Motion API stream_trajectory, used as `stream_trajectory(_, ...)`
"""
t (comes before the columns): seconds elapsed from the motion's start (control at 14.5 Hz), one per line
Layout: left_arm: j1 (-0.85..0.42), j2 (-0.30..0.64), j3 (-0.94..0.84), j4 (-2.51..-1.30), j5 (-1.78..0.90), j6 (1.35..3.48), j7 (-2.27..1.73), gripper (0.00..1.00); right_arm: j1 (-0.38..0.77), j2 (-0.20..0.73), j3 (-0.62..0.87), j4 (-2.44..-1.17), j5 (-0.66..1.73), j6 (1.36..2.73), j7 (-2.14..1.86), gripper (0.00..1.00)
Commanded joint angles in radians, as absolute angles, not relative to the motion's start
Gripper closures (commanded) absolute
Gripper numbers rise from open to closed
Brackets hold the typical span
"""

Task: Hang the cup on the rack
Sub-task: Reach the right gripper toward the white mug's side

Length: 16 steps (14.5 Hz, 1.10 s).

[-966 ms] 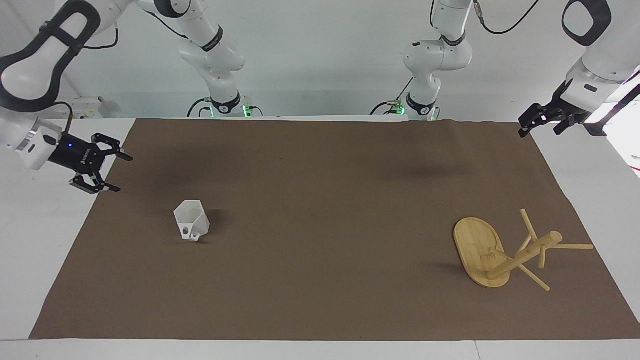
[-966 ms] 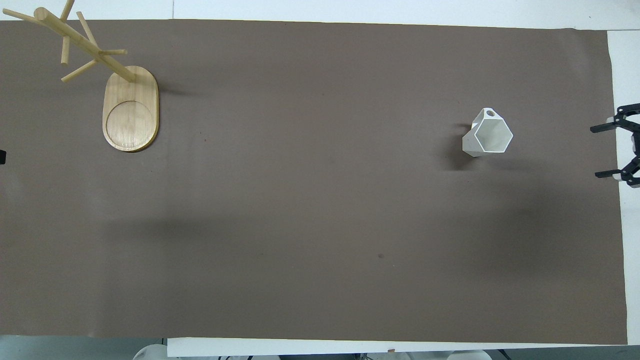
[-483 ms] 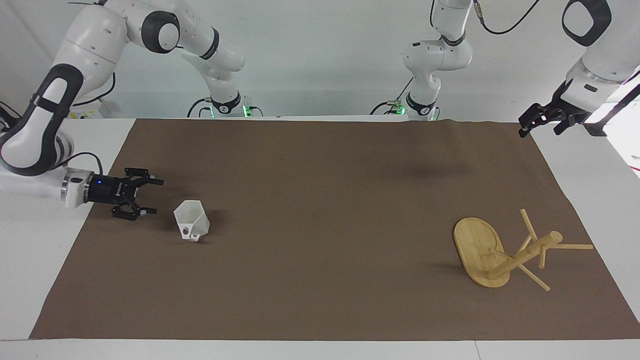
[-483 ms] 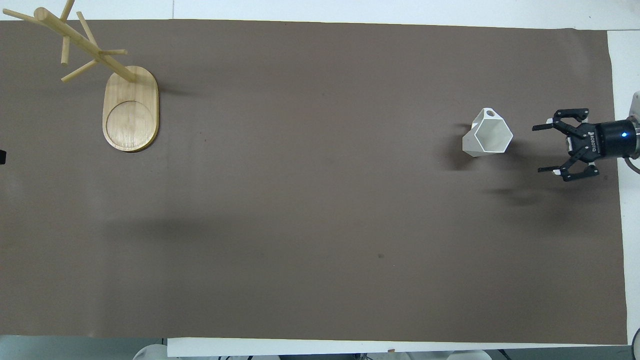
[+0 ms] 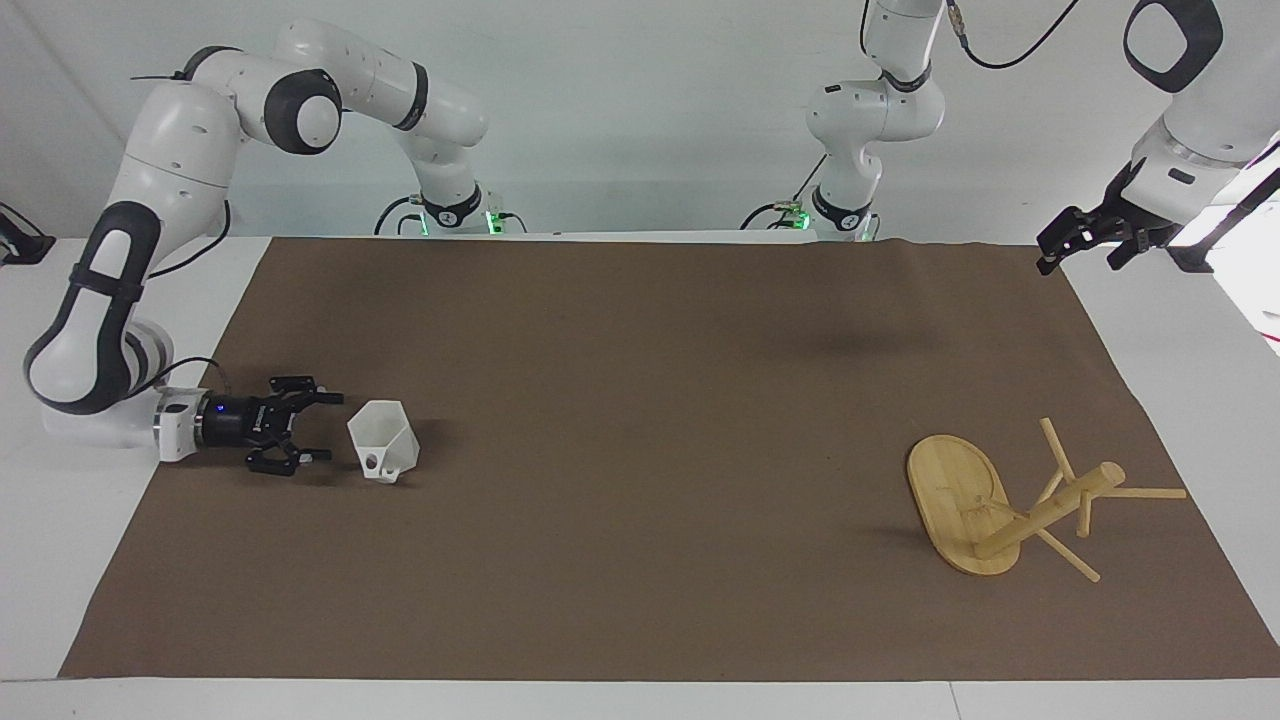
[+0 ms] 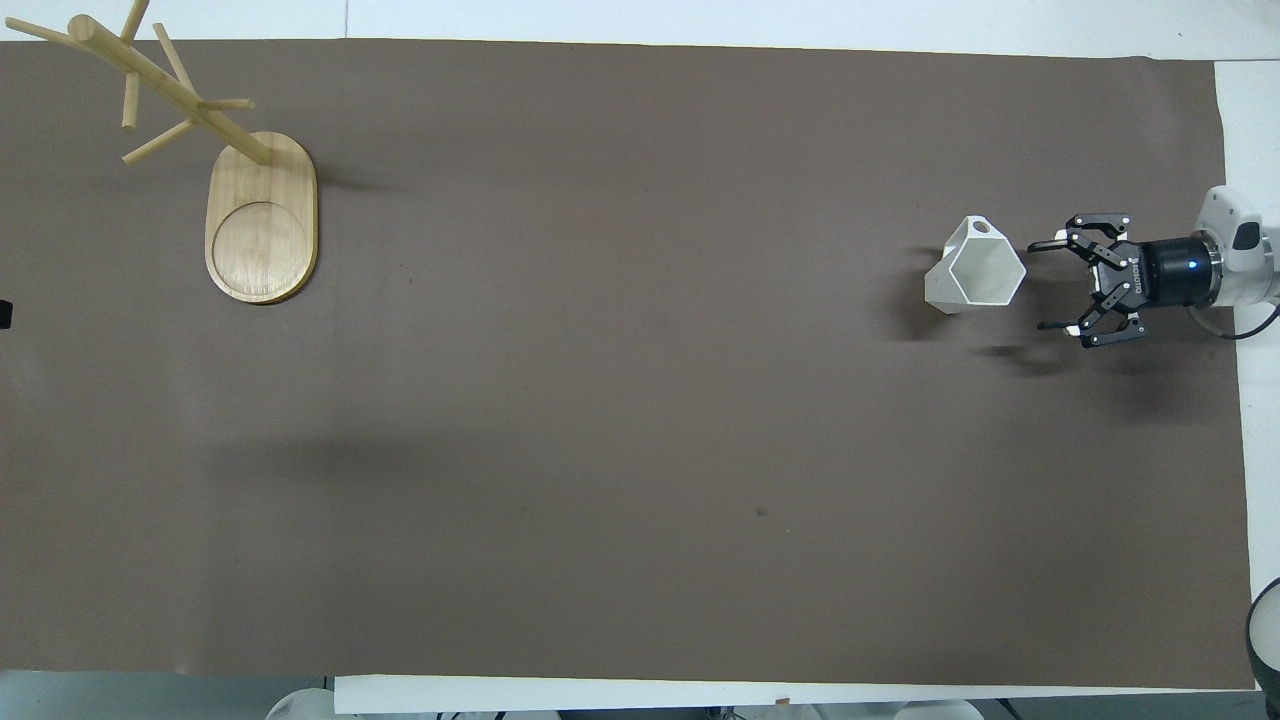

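Since the earlier frames, moved in low across the mat: right gripper, now just beside the cup, jaws spread wide and not touching it. Unchanged over the same stretch: cup, rack and left gripper.

Facing view. At left of centre, stands upright on the brown mat covering the table, mouth up and handle with its round hole toward the lower edge of the frame: the cup. Reaches in level from the left edge, fingers pointing at the cup's side: right gripper. At lower right, leans with its oval base and pegs spreading toward the right edge: the rack. At upper right, hangs in the air above the mat's corner, waiting: left gripper, its jaws wide open.

Overhead view. At right of centre, sits the cup, hexagonal mouth open to the camera, handle toward the top of the frame. Just beside it toward the right edge, with a gap between: right gripper, jaws wide, one finger above and one below the cup's level in the frame. At upper left, well apart from the cup: the rack, post and pegs slanting toward the corner.
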<state>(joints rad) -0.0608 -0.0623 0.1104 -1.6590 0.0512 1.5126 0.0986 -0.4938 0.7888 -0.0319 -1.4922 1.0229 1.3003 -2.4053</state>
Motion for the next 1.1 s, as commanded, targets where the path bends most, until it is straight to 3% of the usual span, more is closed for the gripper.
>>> stream_trajectory(0.0, -0.060, -0.063, 0.114, -1.655, 0.049, 1.494, 0.109, 0.00, -0.505, 0.859, -0.018, -1.462, 1.065, 1.289, -2.402, 0.00)
stream_trajectory(1.03, -0.060, -0.063, 0.114, -1.655, 0.049, 1.494, 0.109, 0.00, -0.459, 0.854, -0.018, -1.520, 1.089, 1.284, -2.502, 0.00)
